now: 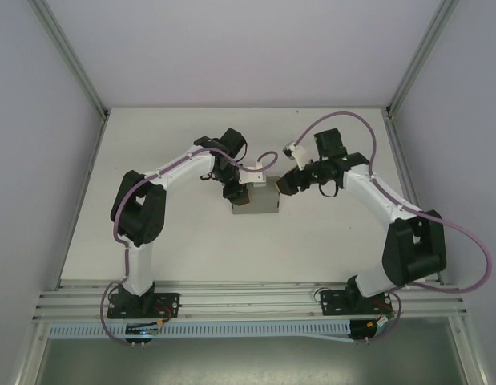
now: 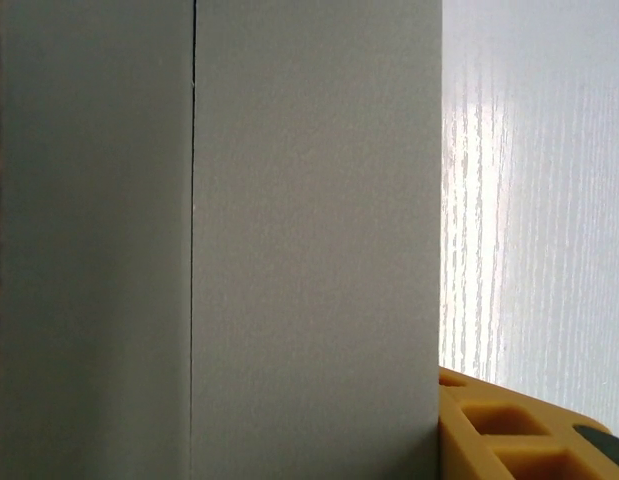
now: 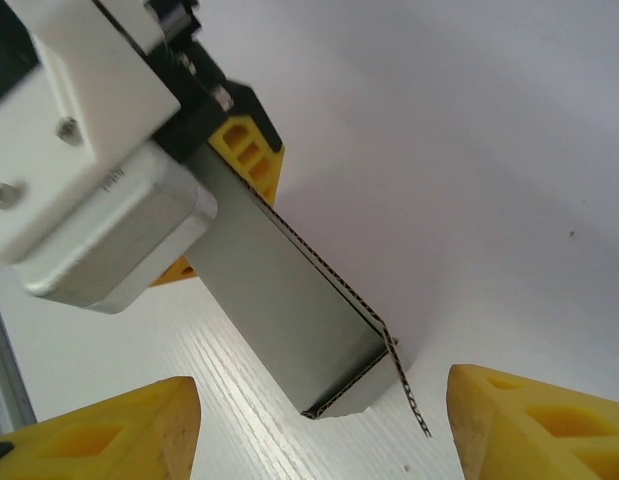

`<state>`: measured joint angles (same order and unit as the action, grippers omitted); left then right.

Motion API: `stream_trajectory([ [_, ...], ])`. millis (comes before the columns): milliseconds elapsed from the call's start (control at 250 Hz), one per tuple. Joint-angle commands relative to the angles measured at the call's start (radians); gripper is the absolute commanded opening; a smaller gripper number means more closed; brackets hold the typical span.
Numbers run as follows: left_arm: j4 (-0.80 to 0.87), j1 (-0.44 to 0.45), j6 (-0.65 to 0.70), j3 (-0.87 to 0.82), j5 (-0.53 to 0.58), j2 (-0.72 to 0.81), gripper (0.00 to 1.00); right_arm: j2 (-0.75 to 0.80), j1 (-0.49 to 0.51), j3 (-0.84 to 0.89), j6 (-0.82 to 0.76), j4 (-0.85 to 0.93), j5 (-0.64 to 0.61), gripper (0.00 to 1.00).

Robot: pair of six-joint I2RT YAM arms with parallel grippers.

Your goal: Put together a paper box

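The paper box (image 1: 257,200) is seen from the top view near the middle of the white table (image 1: 183,249), between the two arms. It is folded into a small grey rectangular form. The left gripper (image 1: 238,192) is closed on the box's left end. In the right wrist view one yellow finger (image 3: 251,160) is pressed against the upper face and another shows under the box beside the white wrist housing. In the left wrist view the grey board (image 2: 309,240) is seen very close, with a thin vertical seam running down it and one yellow finger (image 2: 509,432) at its lower right edge. The right gripper (image 1: 283,183) is placed at the box's right end. Its jaws are spread, and the open end (a corrugated edge and a loose flap edge are seen there) lies between the yellow fingertips (image 3: 119,430) without being touched. Whether the box rests on the table or is lifted cannot be told.
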<state>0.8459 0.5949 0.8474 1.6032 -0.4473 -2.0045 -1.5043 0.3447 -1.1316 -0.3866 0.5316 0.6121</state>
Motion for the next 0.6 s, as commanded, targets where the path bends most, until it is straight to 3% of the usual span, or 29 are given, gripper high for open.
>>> stream_trajectory([
  [0, 0.017, -0.005, -0.002, 0.016, -0.045, -0.014, 0.47, -0.037, 0.001, -0.042, -0.045, 0.09, -0.067, 0.66],
  [140, 0.009, -0.005, -0.016, 0.018, -0.03, -0.01, 0.46, -0.064, 0.011, -0.057, -0.04, 0.08, -0.041, 0.58],
  [240, 0.002, -0.005, -0.022, 0.015, -0.022, -0.011, 0.46, -0.063, 0.016, -0.051, -0.027, 0.06, -0.036, 0.47],
  [324, -0.007, -0.004, -0.027, 0.016, -0.025, -0.01, 0.46, -0.06, 0.021, -0.044, -0.003, 0.045, -0.046, 0.29],
  [596, -0.026, -0.004, -0.056, 0.036, -0.033, -0.011, 0.46, -0.083, 0.081, -0.026, 0.128, -0.037, -0.154, 0.04],
])
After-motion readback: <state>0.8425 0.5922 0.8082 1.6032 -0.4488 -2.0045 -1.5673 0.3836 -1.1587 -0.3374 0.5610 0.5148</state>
